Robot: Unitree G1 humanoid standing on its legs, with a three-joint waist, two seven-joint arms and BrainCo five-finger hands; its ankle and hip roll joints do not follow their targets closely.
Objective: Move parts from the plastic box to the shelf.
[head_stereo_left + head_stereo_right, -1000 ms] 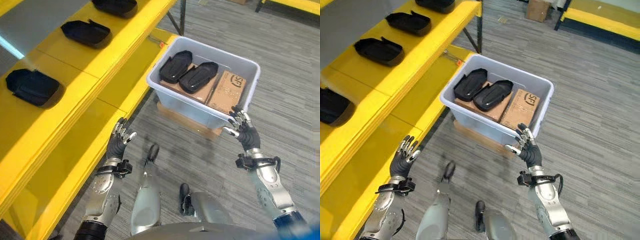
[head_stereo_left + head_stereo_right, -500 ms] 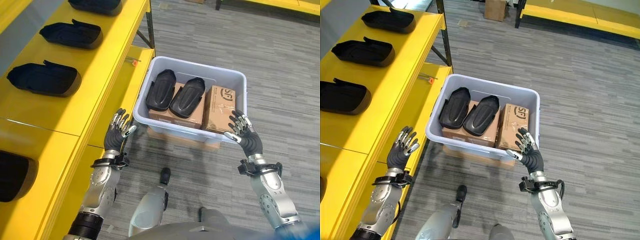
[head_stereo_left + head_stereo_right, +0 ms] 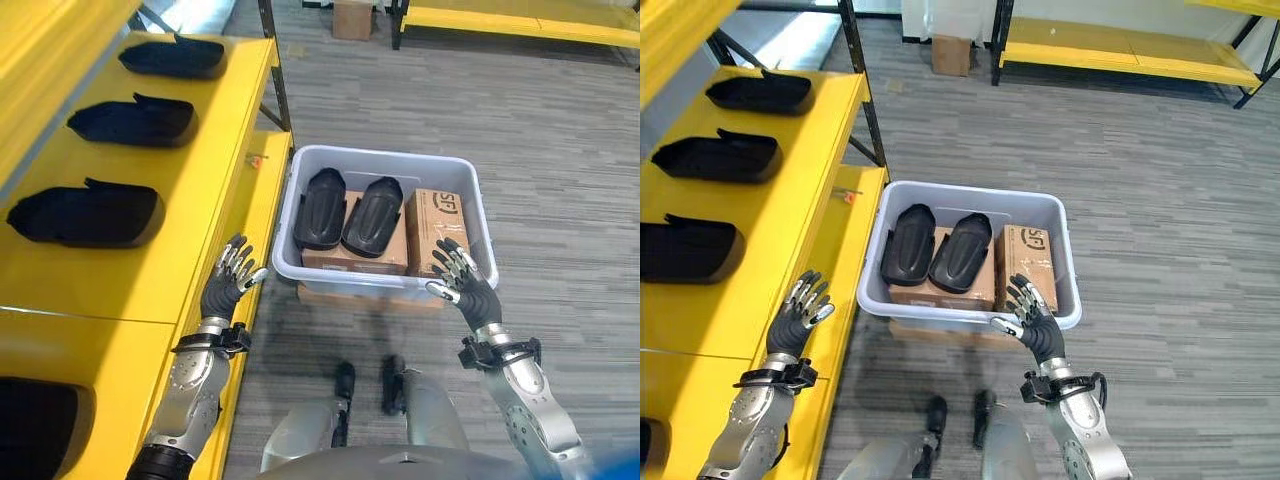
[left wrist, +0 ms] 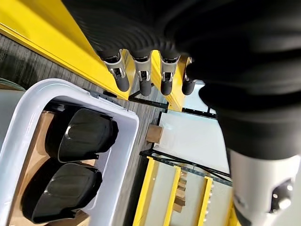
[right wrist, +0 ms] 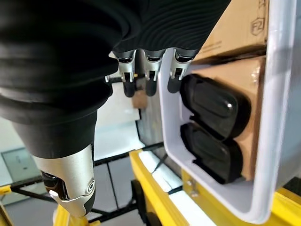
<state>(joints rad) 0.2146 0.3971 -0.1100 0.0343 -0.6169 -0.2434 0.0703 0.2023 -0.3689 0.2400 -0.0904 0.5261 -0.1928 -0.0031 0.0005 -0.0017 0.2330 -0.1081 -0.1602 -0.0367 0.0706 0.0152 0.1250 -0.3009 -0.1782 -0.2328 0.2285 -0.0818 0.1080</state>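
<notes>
Black moulded plastic parts, two of them, lie side by side on brown cardboard boxes inside the pale grey plastic box, while the left hand and right hand hover at its near corners, fingers spread and empty, beside the yellow shelf.

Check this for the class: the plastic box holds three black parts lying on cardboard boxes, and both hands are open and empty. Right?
Not quite: the plastic box holds two black parts, not three, as the left eye view shows. They lie on cardboard boxes, and the left hand and right hand are open and empty.
</notes>
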